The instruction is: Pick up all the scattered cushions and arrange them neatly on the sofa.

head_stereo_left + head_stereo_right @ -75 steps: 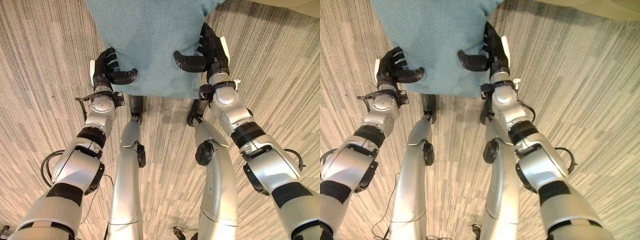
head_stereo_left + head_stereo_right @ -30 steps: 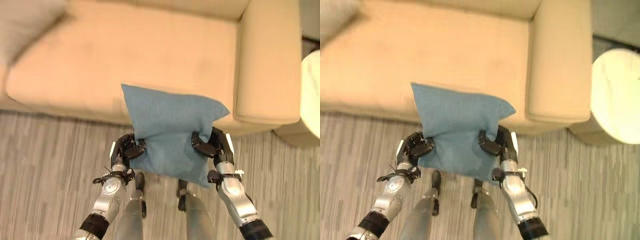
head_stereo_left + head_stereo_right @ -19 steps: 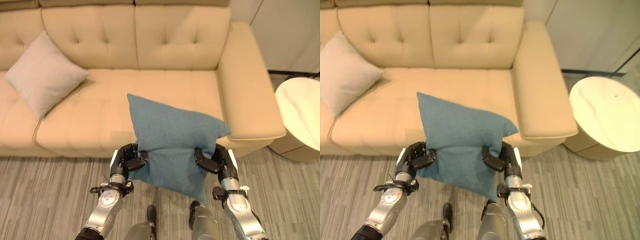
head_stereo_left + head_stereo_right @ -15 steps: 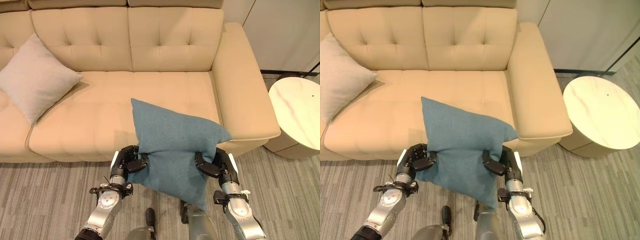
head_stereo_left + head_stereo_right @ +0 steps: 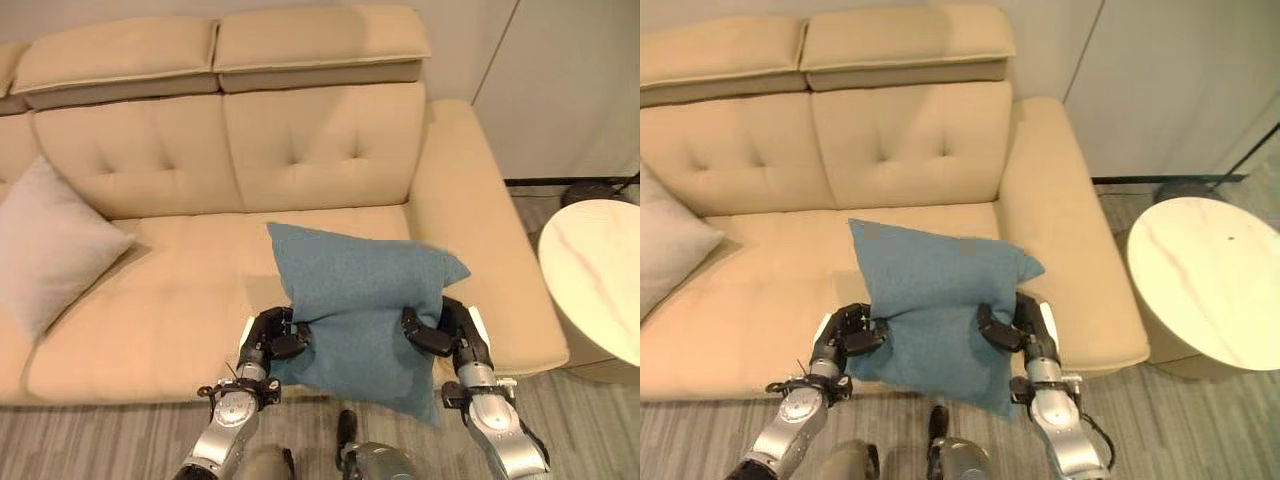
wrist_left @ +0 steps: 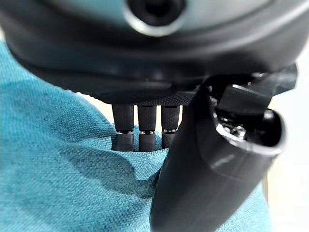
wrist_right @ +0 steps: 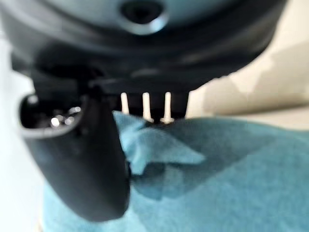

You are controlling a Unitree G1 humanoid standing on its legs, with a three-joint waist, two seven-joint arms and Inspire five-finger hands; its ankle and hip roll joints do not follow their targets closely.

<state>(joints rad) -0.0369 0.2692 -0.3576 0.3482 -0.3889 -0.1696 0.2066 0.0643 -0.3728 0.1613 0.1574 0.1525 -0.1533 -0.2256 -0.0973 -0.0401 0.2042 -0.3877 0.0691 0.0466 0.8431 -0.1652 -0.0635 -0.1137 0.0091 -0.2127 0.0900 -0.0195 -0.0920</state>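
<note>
Both hands have lifted the blue cushion [image 5: 365, 305] up from low over the floor to the front edge of the sofa [image 5: 180, 290]. Left hand [image 5: 268, 336] and right hand [image 5: 448, 330] pinch its sides, fingers curled. Farther back, a beige cushion [image 5: 45, 258] leans at the seat's left end.
</note>
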